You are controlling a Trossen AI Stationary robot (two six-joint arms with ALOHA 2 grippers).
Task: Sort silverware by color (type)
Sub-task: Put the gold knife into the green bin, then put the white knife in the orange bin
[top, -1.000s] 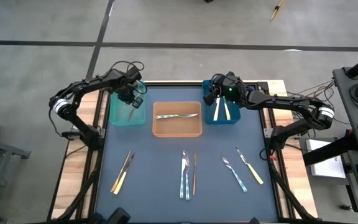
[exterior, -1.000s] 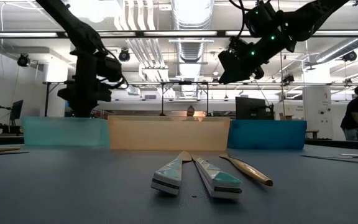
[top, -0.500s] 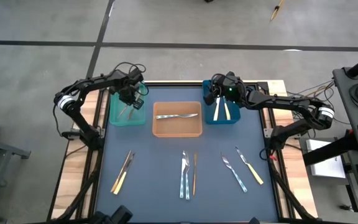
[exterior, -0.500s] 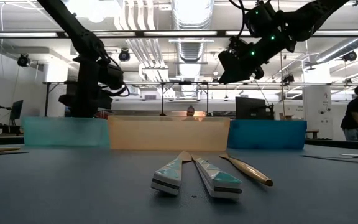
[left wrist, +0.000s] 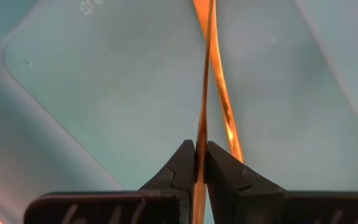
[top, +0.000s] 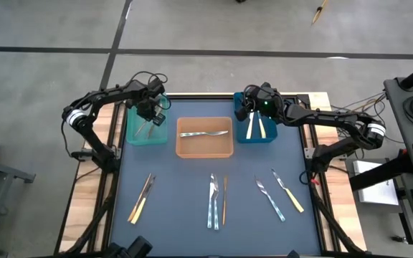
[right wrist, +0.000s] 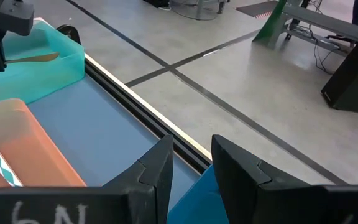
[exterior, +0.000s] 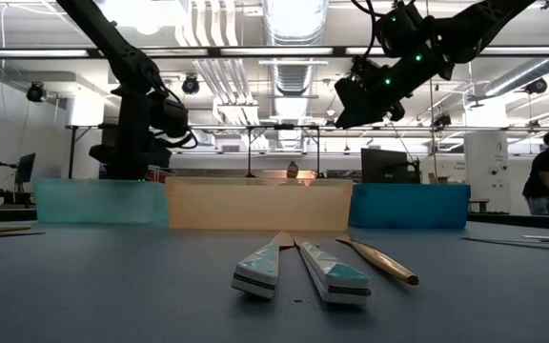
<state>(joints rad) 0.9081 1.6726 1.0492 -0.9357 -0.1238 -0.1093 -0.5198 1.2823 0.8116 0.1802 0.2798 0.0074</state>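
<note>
My left gripper (top: pixel 151 115) stands over the teal bin (top: pixel 130 136), shut on a slim gold piece (left wrist: pixel 202 118) that reaches down into the bin. A second gold streak (left wrist: pixel 224 112) shows beside it; another piece or a reflection, I cannot tell. My right gripper (right wrist: pixel 191 163) hovers open above the blue bin (top: pixel 267 137), where two cream-handled pieces (top: pixel 255 127) lie. A teal-patterned piece (top: pixel 205 133) lies in the orange bin (top: pixel 183 149). On the mat lie a gold and a cream-handled piece (top: pixel 141 198), two teal-patterned pieces (top: pixel 214 202), a gold one (top: pixel 225 199), a fork (top: pixel 269 199) and a cream-handled knife (top: pixel 288 191). My left gripper pinches the gold piece (left wrist: pixel 199 163) between its two fingers (left wrist: pixel 182 165), coming from above and pointing down into the teal bin. The piece shows edge-on and runs on past the fingertips, along the fingers. Its far end leaves the picture, so whether it touches the bin floor cannot be told.
The three bins stand in a row along the mat's far edge, teal left, orange middle, blue right. The loose pieces lie in a band near the mat's near edge (exterior: pixel 294 272). A person (exterior: pixel 544 181) stands in the room beyond the table's right.
My left gripper has come down slightly over the teal bin, staying shut on the gold piece. My right gripper has kept still.
</note>
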